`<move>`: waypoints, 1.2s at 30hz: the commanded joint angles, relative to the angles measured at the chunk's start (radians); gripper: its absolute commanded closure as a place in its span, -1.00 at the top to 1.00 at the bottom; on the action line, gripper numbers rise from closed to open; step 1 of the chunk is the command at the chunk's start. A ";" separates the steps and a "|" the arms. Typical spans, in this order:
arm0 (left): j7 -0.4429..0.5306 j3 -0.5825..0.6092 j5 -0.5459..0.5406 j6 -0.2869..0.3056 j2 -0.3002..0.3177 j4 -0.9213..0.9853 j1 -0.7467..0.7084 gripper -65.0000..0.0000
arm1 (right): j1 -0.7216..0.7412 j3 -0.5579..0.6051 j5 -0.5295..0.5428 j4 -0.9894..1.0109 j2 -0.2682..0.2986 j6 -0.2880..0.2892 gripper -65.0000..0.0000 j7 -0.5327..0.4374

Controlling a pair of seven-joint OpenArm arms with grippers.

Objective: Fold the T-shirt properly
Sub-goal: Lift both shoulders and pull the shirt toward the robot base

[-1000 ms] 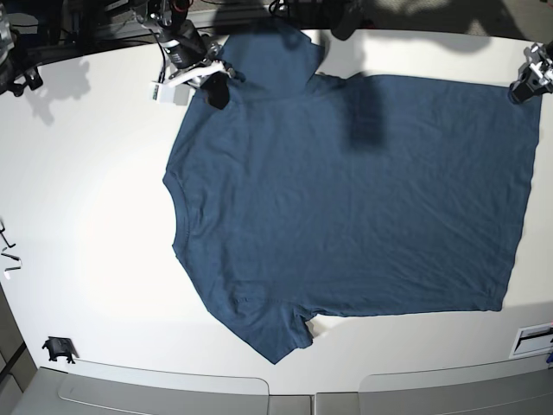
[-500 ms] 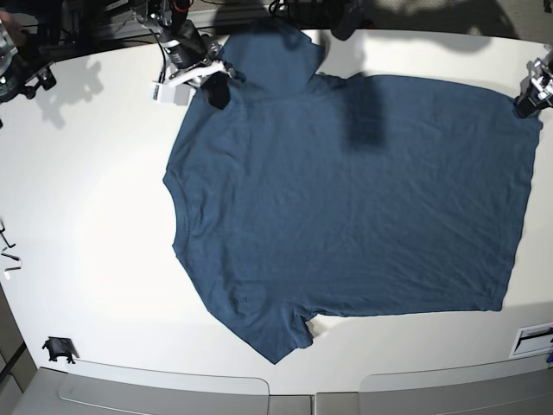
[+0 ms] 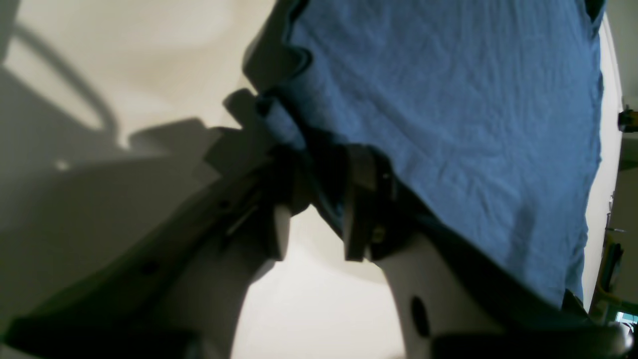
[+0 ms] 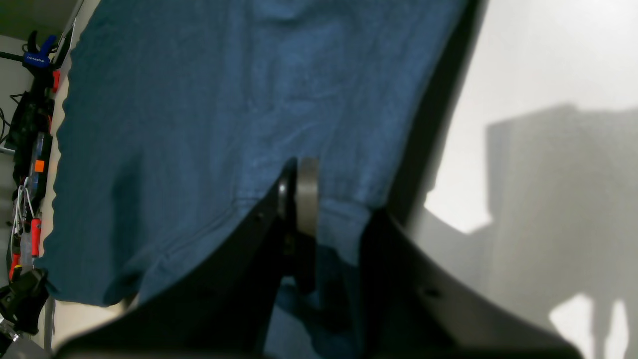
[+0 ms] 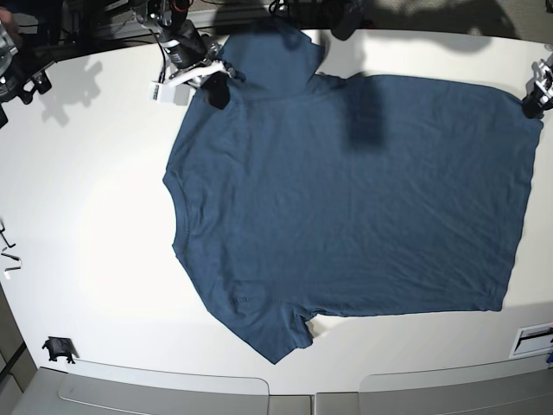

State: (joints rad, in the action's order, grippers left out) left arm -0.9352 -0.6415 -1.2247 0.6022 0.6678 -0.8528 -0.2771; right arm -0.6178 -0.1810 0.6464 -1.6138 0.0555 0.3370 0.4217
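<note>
T-shirt (image 5: 346, 199) lies flat on the counter (image 5: 95, 225), spread across centre and right, neck to the left, hem to the right. One sleeve points far, the other near. Right hand (image 5: 214, 86) sits at the far-left sleeve, on the cloth. Left hand (image 5: 534, 97) sits at the far-right hem corner, at the counter's right edge.
</note>
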 commanded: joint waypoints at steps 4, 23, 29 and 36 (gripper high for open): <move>-0.006 -0.006 0.001 -0.003 0.026 -0.007 -0.003 -0.81 | -0.009 -0.002 0.000 -0.005 0.003 0.003 -1.00 0.025; -0.116 -0.143 -0.147 0.060 0.034 -0.008 -0.094 -1.00 | -0.102 -0.027 -0.045 -0.145 0.003 0.008 -1.00 0.115; -0.174 -0.227 -0.259 0.061 0.033 -0.009 -0.190 -1.00 | -0.175 -0.093 -0.041 -0.220 0.011 0.015 -1.00 0.143; -0.225 -0.235 -0.259 0.096 0.025 -0.013 -0.300 -1.00 | -0.261 -0.158 0.089 -0.278 0.011 0.103 -1.00 0.196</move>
State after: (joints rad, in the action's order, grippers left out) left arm -1.1652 -0.8658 -1.4609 0.6895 0.6613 -0.8536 -0.5728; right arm -0.8688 -0.3336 0.7235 -1.8732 0.0639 0.4271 0.6369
